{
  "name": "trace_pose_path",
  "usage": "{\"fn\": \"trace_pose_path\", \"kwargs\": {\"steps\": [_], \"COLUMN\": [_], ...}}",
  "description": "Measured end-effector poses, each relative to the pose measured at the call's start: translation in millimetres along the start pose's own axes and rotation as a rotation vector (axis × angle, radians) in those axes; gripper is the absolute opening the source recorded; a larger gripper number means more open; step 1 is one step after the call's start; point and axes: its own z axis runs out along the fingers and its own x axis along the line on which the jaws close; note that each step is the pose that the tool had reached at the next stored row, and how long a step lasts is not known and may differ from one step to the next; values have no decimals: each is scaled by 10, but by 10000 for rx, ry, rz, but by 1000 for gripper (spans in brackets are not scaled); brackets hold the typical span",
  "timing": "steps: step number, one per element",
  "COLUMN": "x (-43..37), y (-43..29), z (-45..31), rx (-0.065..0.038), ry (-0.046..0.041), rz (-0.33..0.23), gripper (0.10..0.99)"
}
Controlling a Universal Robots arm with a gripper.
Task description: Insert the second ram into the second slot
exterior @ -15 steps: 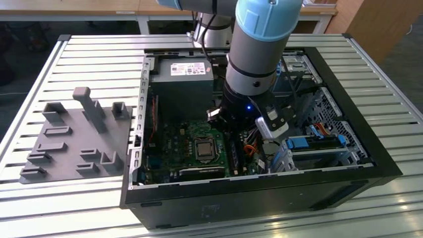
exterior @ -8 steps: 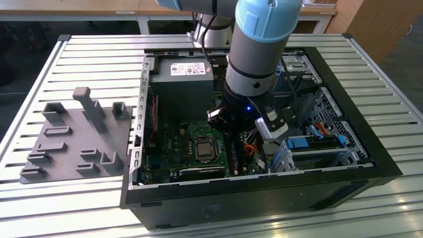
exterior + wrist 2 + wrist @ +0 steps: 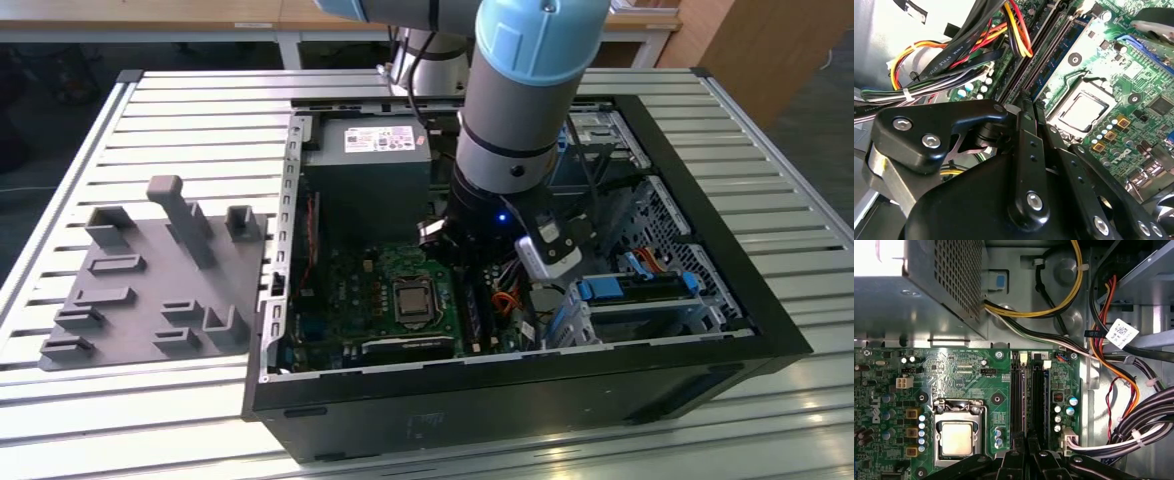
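I've got the arm reaching down into the open computer case (image 3: 747, 330), with the claw (image 3: 1025, 450) right over the memory slots (image 3: 1026, 390) beside the processor (image 3: 956, 437). Its fingers (image 3: 1026, 150) look pressed together on the top edge of the blue memory stick (image 3: 1061, 50), which stands upright in a slot, lined up so a straight push seats it. Whether they truly pinch it, I can't tell

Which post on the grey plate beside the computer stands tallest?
The long post near the plate's far edge, between two short blocks; it towers over every other piece.
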Motion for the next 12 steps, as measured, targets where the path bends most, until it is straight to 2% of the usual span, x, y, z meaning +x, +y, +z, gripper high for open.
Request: {"fn": "trace_pose_path", "kwargs": {"steps": [12], "x": [5], "y": [12], "z": [32], "rx": [12], "ry": [-1], "rz": [70], "gripper": [137]}}
